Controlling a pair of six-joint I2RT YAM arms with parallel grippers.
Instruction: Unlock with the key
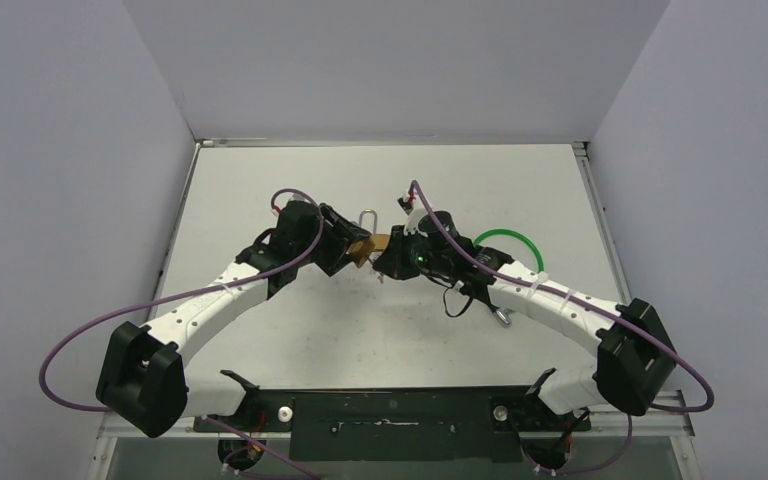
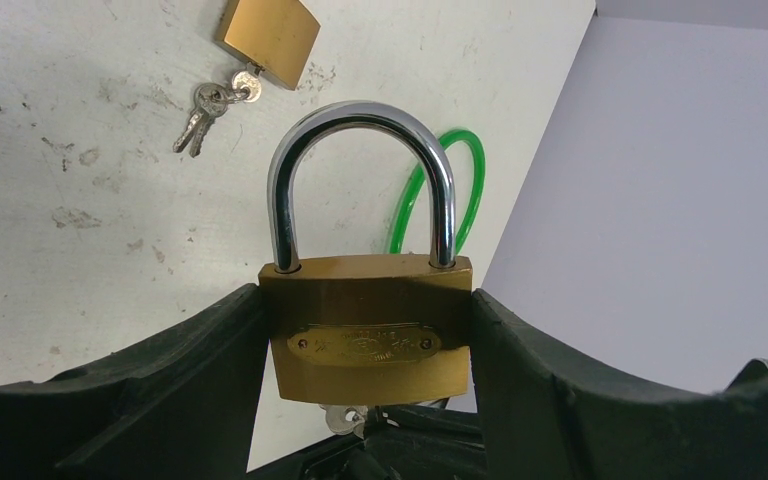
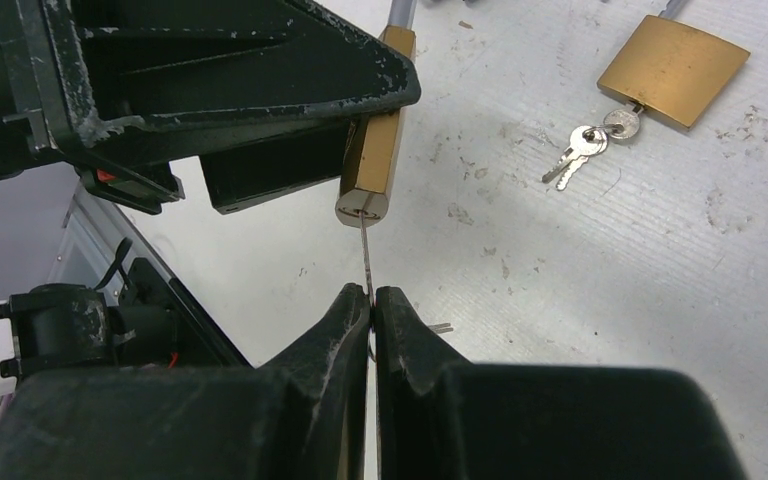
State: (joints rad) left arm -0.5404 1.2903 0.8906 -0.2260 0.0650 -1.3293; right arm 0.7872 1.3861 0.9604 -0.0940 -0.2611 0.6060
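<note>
Squarely over the middle of the scuffed white tabletop (image 1: 290, 190), the left arm's fingers (image 2: 190, 380) pinch a brass padlock with a chrome shackle (image 2: 365, 340) by its two narrow sides, holding it clear of the surface. Seen from the left wrist, the lock stands upright between the black fingers, both legs of its shackle seated in the body. From the opposite side, the right arm's fingers (image 3: 330, 350) are pressed together on a small silver key (image 3: 365, 250). Its thin blade runs straight up from the fingertips to the keyhole in the padlock's underside; how deep it sits cannot be told. In the overhead view the two wrists meet nose to nose at the lock, the arms bowed outward from their bases at the near edge. A second brass padlock (image 3: 672, 68) lies flat on the tabletop well apart from the held one, with a bunch of silver keys (image 3: 585, 140) at its lower edge, one of them at the keyhole. A thin green hoop (image 1: 508, 240) lies on the tabletop just beyond the right arm's wrist
</note>
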